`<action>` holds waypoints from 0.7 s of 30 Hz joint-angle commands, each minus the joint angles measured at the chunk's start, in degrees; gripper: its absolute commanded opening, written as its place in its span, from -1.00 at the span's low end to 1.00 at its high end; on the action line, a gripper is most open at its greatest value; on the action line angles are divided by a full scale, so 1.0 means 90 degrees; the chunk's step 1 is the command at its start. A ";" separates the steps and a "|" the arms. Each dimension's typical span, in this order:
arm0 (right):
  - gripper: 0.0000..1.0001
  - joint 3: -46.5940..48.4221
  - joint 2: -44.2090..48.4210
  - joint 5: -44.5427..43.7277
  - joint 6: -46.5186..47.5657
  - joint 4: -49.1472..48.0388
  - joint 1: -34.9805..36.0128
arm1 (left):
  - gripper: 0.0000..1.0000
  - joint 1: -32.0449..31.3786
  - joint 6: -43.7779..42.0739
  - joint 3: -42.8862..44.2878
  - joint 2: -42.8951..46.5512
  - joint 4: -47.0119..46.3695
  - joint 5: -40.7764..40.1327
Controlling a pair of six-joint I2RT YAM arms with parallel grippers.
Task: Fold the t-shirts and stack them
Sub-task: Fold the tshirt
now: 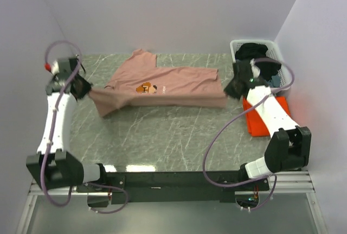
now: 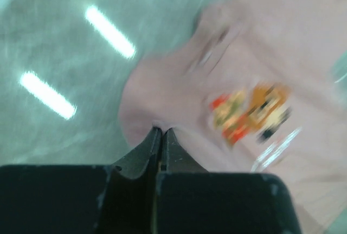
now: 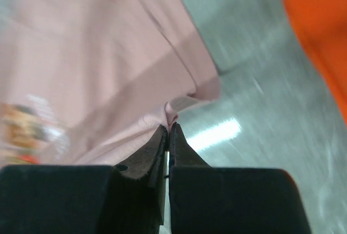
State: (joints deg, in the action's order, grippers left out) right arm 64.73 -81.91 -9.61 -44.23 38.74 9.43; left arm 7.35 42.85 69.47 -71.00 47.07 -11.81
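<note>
The dusty-pink t-shirt (image 1: 168, 84) lies spread across the back of the marble table, its chest graphic (image 1: 146, 88) facing up. My left gripper (image 1: 87, 90) is shut on the shirt's left end, pinching a fold of pink cloth (image 2: 146, 120) at the fingertips (image 2: 161, 132). My right gripper (image 1: 230, 88) is shut on the shirt's right hem corner (image 3: 179, 106). The orange t-shirt (image 1: 264, 115) lies folded at the right, partly under the right arm, and shows in the right wrist view (image 3: 320, 33).
A white laundry basket (image 1: 238, 46) holding dark clothing (image 1: 257, 55) stands at the back right corner. Walls close in on the left, back and right. The table's front edge meets the black arm rail (image 1: 173, 178).
</note>
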 commanded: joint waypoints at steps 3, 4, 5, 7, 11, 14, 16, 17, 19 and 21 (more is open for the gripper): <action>-1.00 0.2353 -0.0205 -0.0397 0.1200 0.0060 -0.0432 | -0.99 0.0550 -0.0082 0.2665 -0.0440 -0.0240 -0.0366; -1.00 0.2620 -0.0177 -0.0407 0.1319 0.0119 -0.0442 | -0.99 0.0540 -0.0141 0.3000 -0.0451 -0.0172 -0.0415; -1.00 0.2854 -0.0128 -0.0359 0.1436 0.0129 -0.0442 | -0.99 0.0550 -0.0200 0.3303 -0.0451 -0.0142 -0.0455; -1.00 0.3402 0.0125 -0.0320 0.1798 0.0178 -0.0443 | -0.99 0.0540 -0.0444 0.4017 -0.0315 -0.0132 -0.0426; -1.00 0.3814 0.0857 0.0061 0.2394 0.0227 -0.0442 | -0.99 0.0540 -0.0825 0.4585 0.0387 -0.0395 -0.0503; -1.00 0.3785 0.1697 0.0383 0.2892 0.0227 -0.0442 | -0.99 0.0540 -0.1147 0.4790 0.1159 -0.0581 -0.0679; -1.00 0.3736 0.2370 0.0617 0.3166 0.0207 -0.0433 | -0.99 0.0540 -0.1381 0.4976 0.1655 -0.0649 -0.0728; -1.00 0.3697 0.2595 0.0763 0.3321 0.0120 -0.0442 | -0.99 0.0540 -0.1460 0.5044 0.1813 -0.0688 -0.0719; -1.00 0.3570 0.3259 0.1008 0.3449 0.0051 -0.0442 | -0.99 0.0540 -0.1665 0.5356 0.2107 -0.0718 -0.0757; -1.00 0.3618 0.3709 0.1048 0.3615 0.0109 -0.0442 | -0.99 0.0492 -0.1879 0.5669 0.2205 -0.0767 -0.0865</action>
State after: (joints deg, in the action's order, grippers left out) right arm 96.36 -53.60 0.36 -17.69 39.75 6.70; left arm 11.14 31.48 116.90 -52.49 44.80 -13.69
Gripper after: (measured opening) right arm 0.020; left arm 0.032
